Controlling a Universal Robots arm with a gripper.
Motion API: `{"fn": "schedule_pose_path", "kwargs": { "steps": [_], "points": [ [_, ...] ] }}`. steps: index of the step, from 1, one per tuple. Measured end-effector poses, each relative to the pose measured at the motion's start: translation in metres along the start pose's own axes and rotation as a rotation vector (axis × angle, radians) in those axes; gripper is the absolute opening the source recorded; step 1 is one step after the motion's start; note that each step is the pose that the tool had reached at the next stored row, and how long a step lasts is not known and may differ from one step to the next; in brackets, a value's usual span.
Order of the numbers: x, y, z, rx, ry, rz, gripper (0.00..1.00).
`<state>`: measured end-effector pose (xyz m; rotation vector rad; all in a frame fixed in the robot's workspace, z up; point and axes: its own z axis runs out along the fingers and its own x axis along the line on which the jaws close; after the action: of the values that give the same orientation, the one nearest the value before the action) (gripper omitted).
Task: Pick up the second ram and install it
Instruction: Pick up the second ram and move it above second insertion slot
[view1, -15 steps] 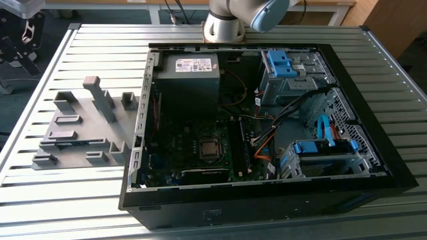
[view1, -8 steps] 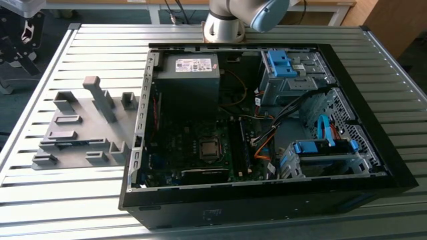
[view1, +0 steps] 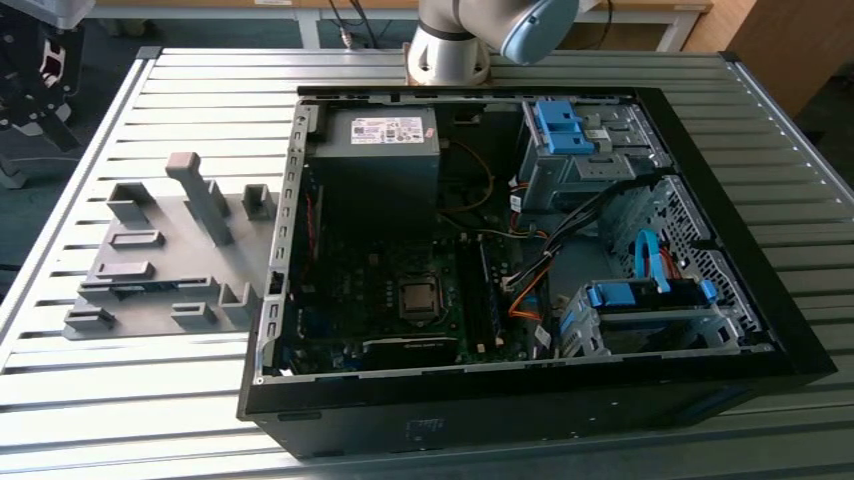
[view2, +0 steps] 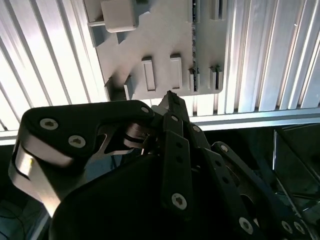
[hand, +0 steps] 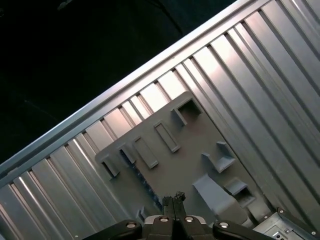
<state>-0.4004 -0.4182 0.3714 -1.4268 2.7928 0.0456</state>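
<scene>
second ram (view2: 194, 45) in grey fixture (view2: 165, 30), closed claw (hand: 174, 196) near

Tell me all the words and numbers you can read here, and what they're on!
White sticker on the grey metal power supply box inside the open black computer case: print too small to read.
Small mark on the case's front panel: too small to read.
Nothing else carries readable print.

Arm (view1: 451, 45): silver-grey cylindrical segments, pale blue cap on one joint. Claw (view2: 170, 97): matte black linkage bars, narrow tips, pinned with silver hex-socket screws in the second wrist view; bare metal strips between the links; rounded black housing behind.
</scene>
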Motion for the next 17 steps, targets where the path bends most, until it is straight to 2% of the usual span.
{"fn": "schedule_pose_path", "kwargs": {
  "steps": [17],
  "points": [
    [0.0006,0.0007,0.0016,-0.0047,0.0062,-0.264,0.11]
  ]
}}
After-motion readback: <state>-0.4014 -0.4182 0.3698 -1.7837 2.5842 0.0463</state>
